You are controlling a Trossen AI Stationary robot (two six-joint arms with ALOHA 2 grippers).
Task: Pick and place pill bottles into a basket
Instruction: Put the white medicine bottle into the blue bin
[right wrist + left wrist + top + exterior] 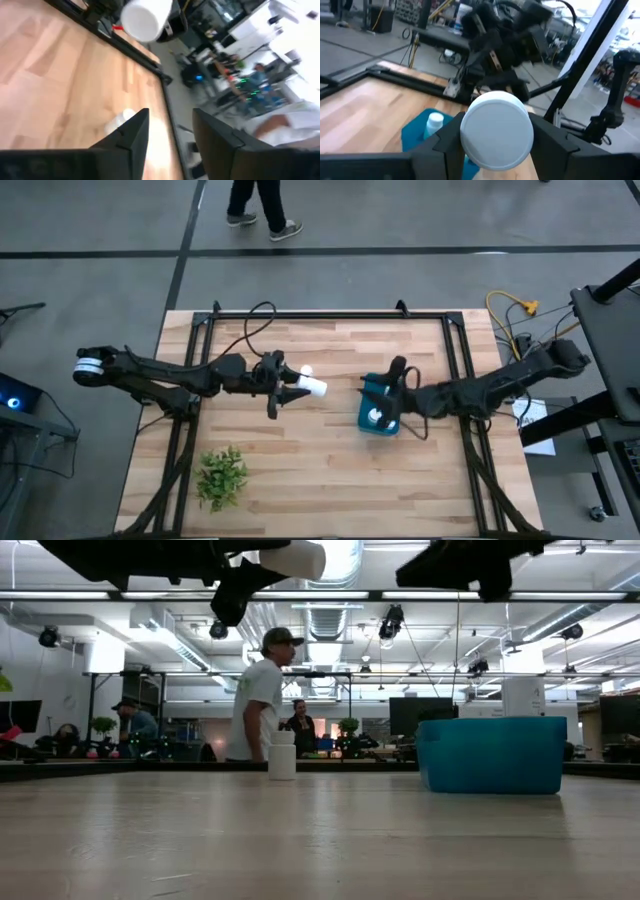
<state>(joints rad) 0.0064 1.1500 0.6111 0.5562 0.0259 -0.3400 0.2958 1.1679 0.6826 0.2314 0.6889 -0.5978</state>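
Across the pale wooden plank worktop, the teal-blue rectangular plastic basket sits under my right jaws, which are spread and empty. My left jaws, beside the basket, clamp a small white capped pill bottle aloft. Carrying step, I judge; next, hand the bottle over to my right jaws.

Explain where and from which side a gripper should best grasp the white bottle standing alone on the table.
Probably grip the pill bottle around its straight round body, just under the cap, coming down from above. It stands upright and clear of the basket, so both sides look open.
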